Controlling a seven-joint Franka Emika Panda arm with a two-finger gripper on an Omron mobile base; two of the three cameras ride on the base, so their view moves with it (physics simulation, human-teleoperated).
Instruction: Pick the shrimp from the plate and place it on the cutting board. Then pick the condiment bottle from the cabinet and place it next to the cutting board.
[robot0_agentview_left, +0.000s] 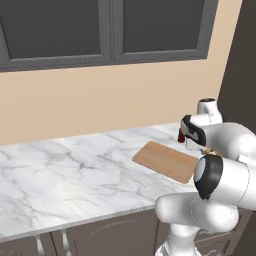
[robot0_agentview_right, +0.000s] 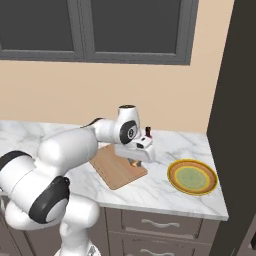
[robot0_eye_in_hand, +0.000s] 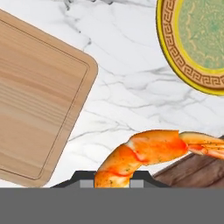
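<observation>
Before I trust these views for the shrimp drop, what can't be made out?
- Shrimp tail: hand view, cut by the right edge.
- Plate: hand view, cut by top and right edges.
- Cutting board right end: left base view, behind the arm.

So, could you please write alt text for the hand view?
The gripper holds a curled orange shrimp above the marble counter, between the wooden cutting board and the yellow-rimmed plate.
</observation>
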